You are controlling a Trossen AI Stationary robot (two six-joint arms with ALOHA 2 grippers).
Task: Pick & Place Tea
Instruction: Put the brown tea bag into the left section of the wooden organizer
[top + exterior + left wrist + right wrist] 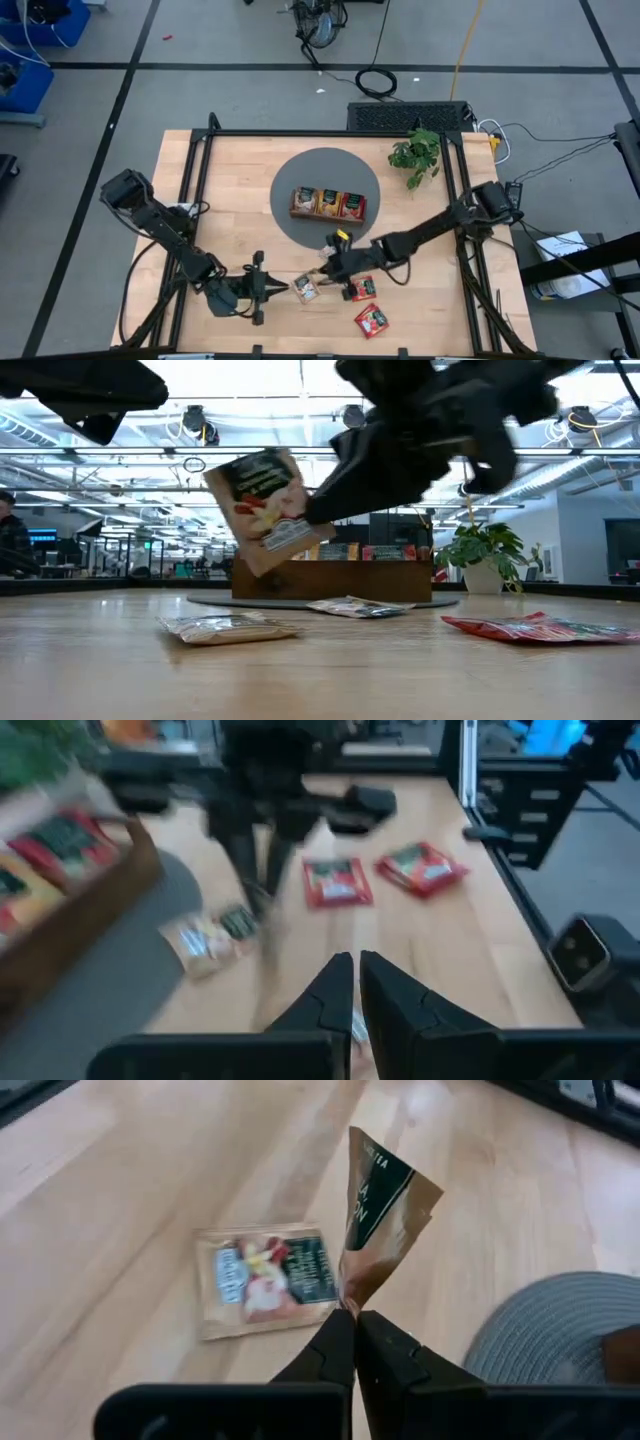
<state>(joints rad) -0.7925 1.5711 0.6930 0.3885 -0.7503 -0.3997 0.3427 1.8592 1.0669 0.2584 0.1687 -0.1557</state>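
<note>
- While the right gripper pinches one tan tea sachet by its corner above the table, it crumples: light, limp foil.
- Left gripper waits nearby, fingers together, empty.

Two red tea sachets flat on the table, three tan sachets, two lying flat, one pinched upright, three filled tray compartments, one potted plant, two grippers.
</note>
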